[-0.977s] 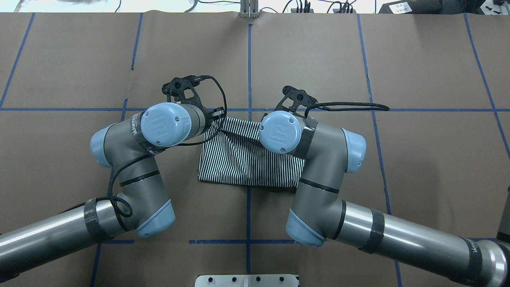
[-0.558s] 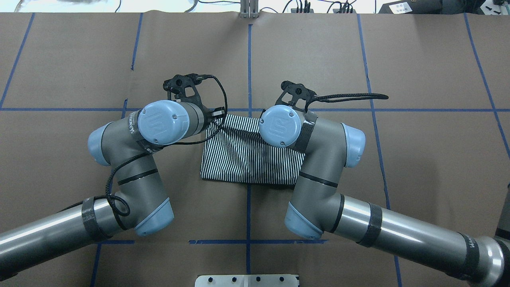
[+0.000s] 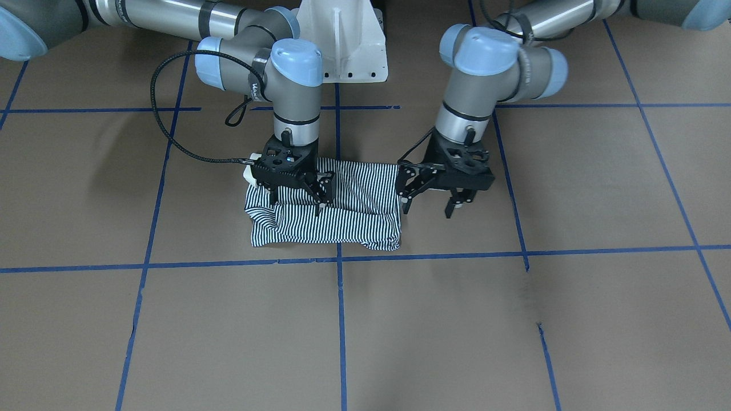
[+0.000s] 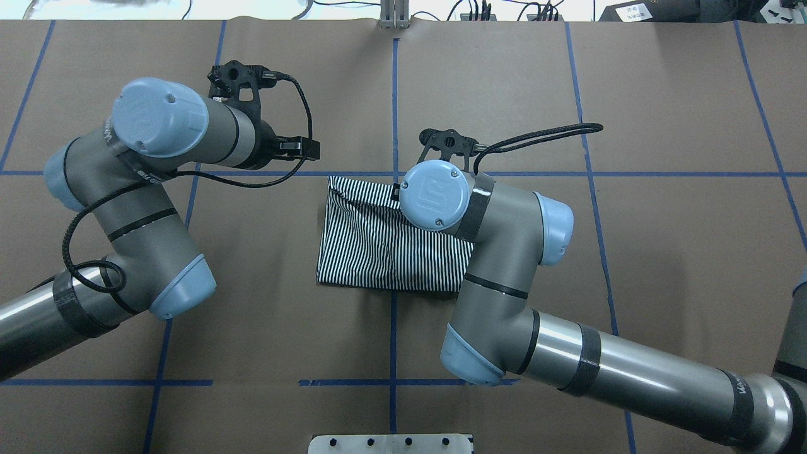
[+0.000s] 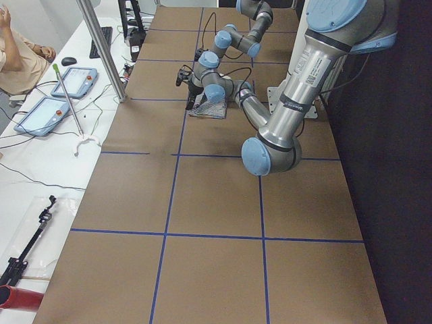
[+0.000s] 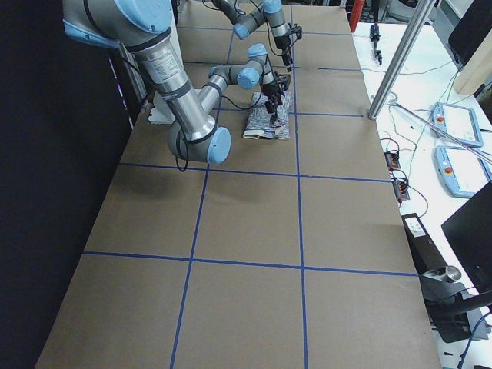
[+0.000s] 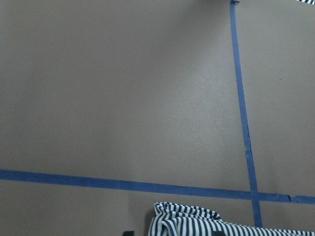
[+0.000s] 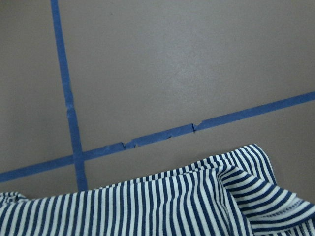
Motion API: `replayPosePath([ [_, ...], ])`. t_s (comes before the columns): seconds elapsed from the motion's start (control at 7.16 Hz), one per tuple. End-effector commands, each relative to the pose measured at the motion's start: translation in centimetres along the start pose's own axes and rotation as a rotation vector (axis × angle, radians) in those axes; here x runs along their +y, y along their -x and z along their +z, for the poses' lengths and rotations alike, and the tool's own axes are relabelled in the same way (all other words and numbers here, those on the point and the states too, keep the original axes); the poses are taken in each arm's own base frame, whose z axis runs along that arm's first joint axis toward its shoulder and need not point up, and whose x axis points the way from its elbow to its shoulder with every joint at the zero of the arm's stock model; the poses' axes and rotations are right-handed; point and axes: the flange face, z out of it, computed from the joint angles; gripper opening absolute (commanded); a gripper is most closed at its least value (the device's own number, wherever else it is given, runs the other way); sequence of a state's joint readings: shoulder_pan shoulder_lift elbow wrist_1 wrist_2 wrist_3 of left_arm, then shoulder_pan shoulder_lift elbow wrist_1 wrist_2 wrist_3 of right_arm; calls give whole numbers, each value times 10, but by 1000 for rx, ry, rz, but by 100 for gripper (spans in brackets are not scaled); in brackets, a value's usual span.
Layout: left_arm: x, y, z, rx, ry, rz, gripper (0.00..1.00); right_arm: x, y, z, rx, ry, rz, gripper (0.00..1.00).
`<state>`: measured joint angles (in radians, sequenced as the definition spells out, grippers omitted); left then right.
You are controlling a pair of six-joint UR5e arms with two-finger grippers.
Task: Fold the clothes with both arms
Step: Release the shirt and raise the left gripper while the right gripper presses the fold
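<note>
The striped shirt lies folded into a small rectangle on the brown table, also seen from above. My right gripper hovers just over the shirt's edge on the robot's right, fingers spread open and holding nothing; from above it is hidden under its wrist. My left gripper hangs open just off the shirt's opposite edge, clear of the cloth. The left wrist view shows only a bunched corner of the shirt at the bottom. The right wrist view shows the shirt's hem.
Blue tape lines divide the brown table into squares. The white pedestal base stands between the arms. A metal post rises at the table's far edge, where a person sits at a side table with tablets and cables.
My left arm has let go of the shirt's far corner and swung away to the left. The shirt's corner has dropped flat. My right arm has shifted slightly.
</note>
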<state>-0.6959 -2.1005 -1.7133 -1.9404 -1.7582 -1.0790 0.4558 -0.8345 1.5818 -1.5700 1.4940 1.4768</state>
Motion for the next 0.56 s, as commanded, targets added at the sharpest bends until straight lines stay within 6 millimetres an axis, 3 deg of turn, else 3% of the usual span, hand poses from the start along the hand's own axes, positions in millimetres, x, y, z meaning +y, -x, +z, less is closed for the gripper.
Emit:
replayPosePath([
  [0.0, -1, 3, -2, 3, 5, 12, 100, 42, 4, 15, 25, 5, -165, 100],
  [0.28, 0, 2, -2, 4, 6, 3, 100, 44, -1, 35, 66, -1, -218, 100],
  [0.42, 0, 2, -2, 4, 6, 3, 100, 22, -6, 41, 87, -21, -252, 100],
])
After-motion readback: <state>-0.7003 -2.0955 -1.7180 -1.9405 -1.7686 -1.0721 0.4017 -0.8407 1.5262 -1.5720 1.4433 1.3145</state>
